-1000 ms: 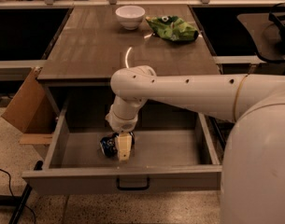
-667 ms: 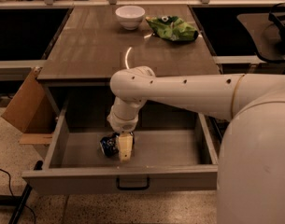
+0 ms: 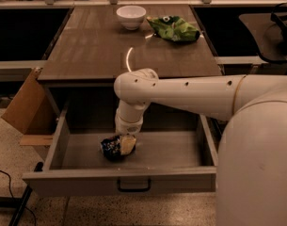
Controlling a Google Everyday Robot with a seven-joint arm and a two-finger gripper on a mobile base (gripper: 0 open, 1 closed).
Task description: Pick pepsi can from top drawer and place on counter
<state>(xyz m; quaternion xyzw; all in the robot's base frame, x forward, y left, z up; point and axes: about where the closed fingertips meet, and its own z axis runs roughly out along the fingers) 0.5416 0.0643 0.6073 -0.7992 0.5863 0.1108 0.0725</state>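
The top drawer (image 3: 119, 179) is pulled open below the counter (image 3: 96, 46); its dark bar handle sits at the middle of the front panel. The dark blue pepsi can (image 3: 110, 147) lies on its side on the drawer floor, left of centre. My gripper (image 3: 123, 146) reaches down into the drawer from the white arm and is right at the can's right end, touching or nearly touching it. The wrist hides part of the can.
A white bowl (image 3: 131, 16) and a green chip bag (image 3: 173, 28) sit at the back of the counter. A cardboard box flap (image 3: 25, 102) leans at the drawer's left. My white arm crosses over the drawer's right half. A dark cable lies on the floor at left.
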